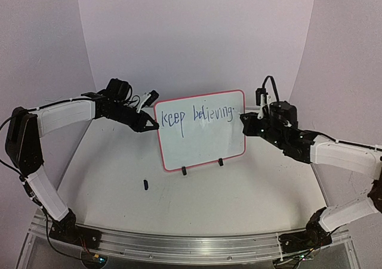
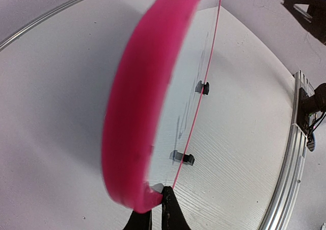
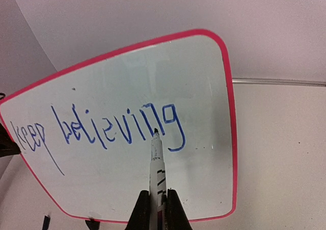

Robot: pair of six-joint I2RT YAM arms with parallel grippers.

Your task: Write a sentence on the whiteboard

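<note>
We judge the red-bordered white whiteboard [image 1: 206, 142] light, stiff and tippy; our left fingers [image 2: 172, 212] pinch its left edge, and our right fingers [image 3: 142, 209] clamp the thin white marker [image 3: 156, 156].

Left wrist view: the near edge of the board [image 2: 137, 112] is a blurred pink band, and the writing [image 2: 179, 128] is too slanted to read. Right wrist view: the lower barrel of the marker [image 3: 156, 158] is hidden in the right gripper [image 3: 158, 194], and the 2 feet [image 3: 92, 223] are cut off at the bottom. The dark speck [image 1: 145, 184] on the table [image 1: 239, 191] is too small to tell.
</note>
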